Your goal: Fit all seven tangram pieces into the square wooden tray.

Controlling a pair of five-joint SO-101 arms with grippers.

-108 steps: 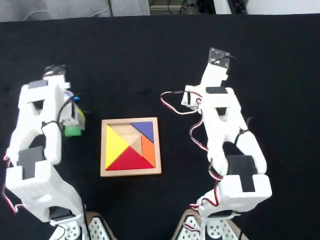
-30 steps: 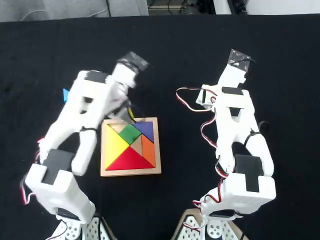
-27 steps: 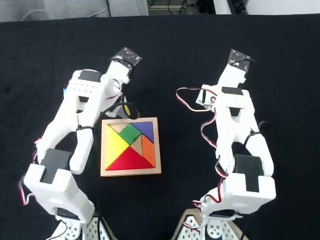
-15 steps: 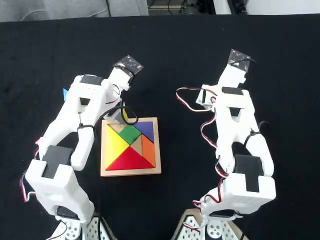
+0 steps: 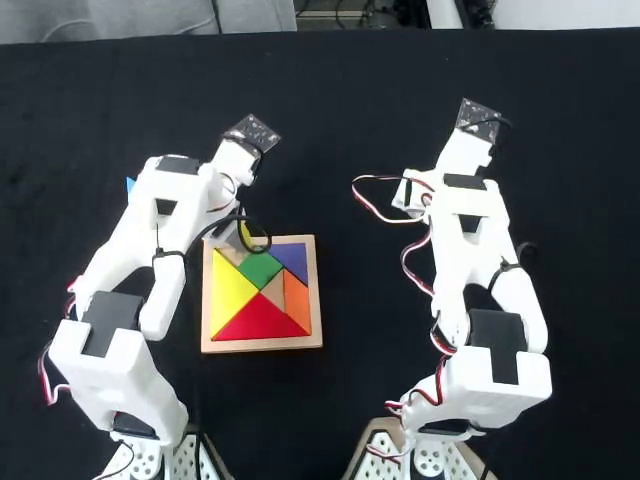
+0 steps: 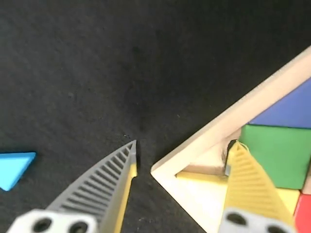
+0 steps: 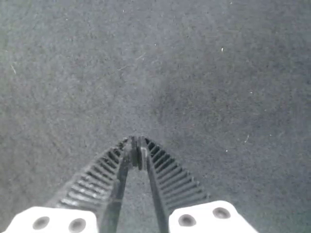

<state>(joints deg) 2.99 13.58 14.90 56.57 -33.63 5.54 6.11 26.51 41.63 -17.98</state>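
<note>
The square wooden tray (image 5: 262,345) lies between the arms and holds yellow, red, orange and dark blue pieces plus the green square (image 5: 261,268). My left gripper (image 5: 245,235) stands open astride the tray's far-left corner (image 6: 233,121). One fingertip (image 6: 238,160) is inside the tray beside the green square (image 6: 277,155), the other (image 6: 129,155) over the cloth outside. A light blue triangle (image 5: 130,186) (image 6: 14,165) lies on the cloth left of that arm. My right gripper (image 7: 137,148) is shut and empty over bare cloth.
The right arm (image 5: 465,200) stands to the right of the tray, well apart from it. Black cloth (image 5: 330,120) covers the whole table. Beyond the table's far edge are a grey surface at the left, dark clutter in the middle and white at the right.
The green square, held left of the tray 3.6 s ago, now lies in the tray. My left gripper let it go and shifted to the tray's far-left corner.
</note>
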